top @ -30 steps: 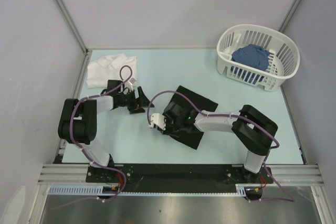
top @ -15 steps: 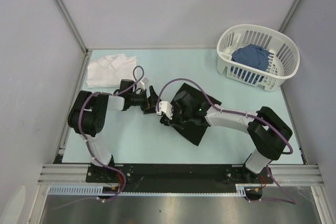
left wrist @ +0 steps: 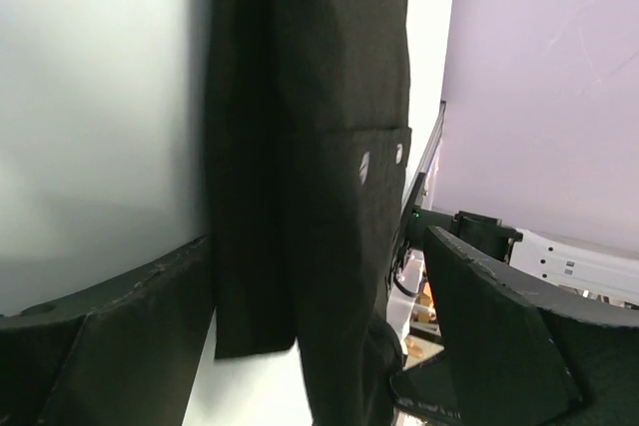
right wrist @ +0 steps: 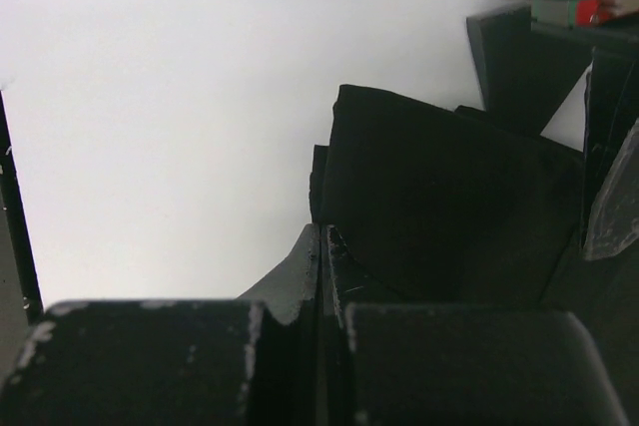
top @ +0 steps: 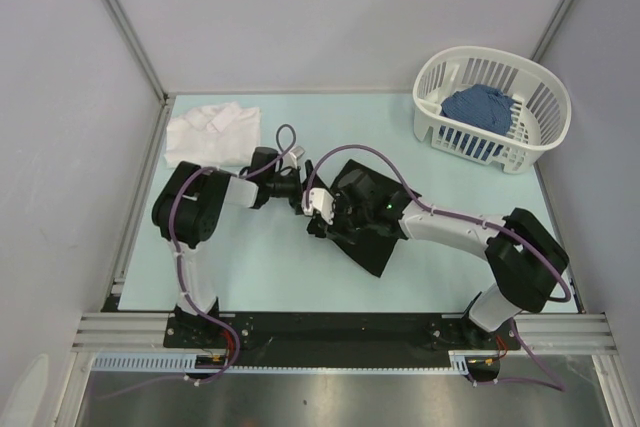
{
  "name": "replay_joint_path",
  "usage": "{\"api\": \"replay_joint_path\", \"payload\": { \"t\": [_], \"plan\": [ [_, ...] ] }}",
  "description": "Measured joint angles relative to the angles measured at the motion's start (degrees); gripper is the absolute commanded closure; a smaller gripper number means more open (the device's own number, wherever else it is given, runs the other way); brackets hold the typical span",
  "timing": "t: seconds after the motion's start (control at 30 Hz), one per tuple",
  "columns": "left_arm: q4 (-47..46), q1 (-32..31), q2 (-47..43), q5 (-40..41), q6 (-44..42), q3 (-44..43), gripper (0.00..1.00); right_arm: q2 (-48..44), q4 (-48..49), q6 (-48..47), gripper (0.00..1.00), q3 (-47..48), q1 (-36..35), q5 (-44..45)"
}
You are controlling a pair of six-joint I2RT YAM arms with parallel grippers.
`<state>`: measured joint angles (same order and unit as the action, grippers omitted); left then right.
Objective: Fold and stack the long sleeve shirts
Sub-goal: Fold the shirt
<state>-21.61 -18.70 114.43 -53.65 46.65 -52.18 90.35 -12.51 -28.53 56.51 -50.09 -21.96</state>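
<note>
Black shirt (top: 372, 249) lies just right of the wide-spread left gripper (left wrist: 315, 276).
Right gripper (right wrist: 321, 241), fingers pressed together, sits at that same left edge; both arms equally near.

A white plastic slatted basket (top: 520, 159) sits at the far right corner of the pale blue surface (top: 260, 267), with a crumpled blue cloth (top: 478, 109) lying inside it
</note>
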Motion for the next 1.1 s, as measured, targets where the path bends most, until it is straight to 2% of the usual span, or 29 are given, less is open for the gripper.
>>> {"api": "replay_joint_path", "payload": {
  "t": [0.27,0.37,0.47,0.57,0.7,0.77,0.8,0.83,0.87,0.9,0.93,0.97,1.0,1.03,1.07,1.1],
  "plan": [
    [-0.11,-2.25,1.95,0.0,1.46,-2.56,0.08,-0.7,-0.46,0.04,1.0,-0.26,1.36,-0.76],
    [0.09,-2.25,1.95,-0.22,1.4,-2.69,0.11,-0.9,-0.76,0.02,1.0,-0.26,2.08,-1.29],
    [0.28,-2.29,2.23,-0.35,1.44,-2.95,0.2,-1.03,-0.9,0.04,1.0,-0.26,2.54,-1.73],
    [0.0,-2.51,3.1,-0.42,2.56,-3.23,0.39,-1.03,-0.9,0.26,1.0,-0.26,2.99,-2.1],
    [-0.55,-3.1,4.35,0.52,4.37,-2.84,0.56,-1.09,-0.94,0.24,1.0,-0.28,3.19,-2.75],
    [-0.57,-3.26,4.5,0.96,4.83,-2.58,0.71,-1.11,-0.98,0.22,0.97,-0.31,3.17,-2.99],
    [-0.39,-3.34,4.5,1.36,4.76,-2.47,0.76,-1.11,-0.96,0.22,0.84,-0.37,3.06,-2.99],
    [0.04,-3.43,4.5,1.75,4.66,-2.4,0.86,-1.11,-1.01,0.24,0.76,-0.39,2.97,-2.99],
    [0.76,-3.54,4.5,2.29,4.26,-2.36,0.92,-1.11,-1.07,0.24,0.67,-0.42,2.86,-2.97],
    [1.42,-3.58,4.5,2.51,4.22,-2.38,0.96,-1.11,-1.16,0.46,0.5,-0.42,2.78,-2.99],
    [2.14,-3.58,4.5,2.64,3.63,-2.4,1.0,-1.11,-1.18,0.9,0.42,-0.42,2.69,-2.97],
    [3.17,-3.56,4.39,2.56,3.08,-2.62,1.0,-1.11,-1.31,1.09,0.34,-0.42,2.6,-2.97],
    [5.97,-3.52,3.91,2.73,1.18,-3.5,1.0,-1.16,-1.53,1.22,0.16,-0.42,2.58,-2.95],
    [7.15,-3.52,3.61,3.13,0.28,-3.85,1.0,-1.36,-1.99,1.31,0.07,-0.44,2.67,-2.86],
    [9.66,-3.43,3.15,3.78,-2.01,-4.68,1.0,-1.73,-2.45,2.03,0.01,-0.5,2.71,-2.89],
    [12.68,-3.39,2.8,4.39,-3.98,-5.68,1.0,-2.4,-3.02,2.21,0.0,-0.68,2.97,-2.78]
  ]
}}
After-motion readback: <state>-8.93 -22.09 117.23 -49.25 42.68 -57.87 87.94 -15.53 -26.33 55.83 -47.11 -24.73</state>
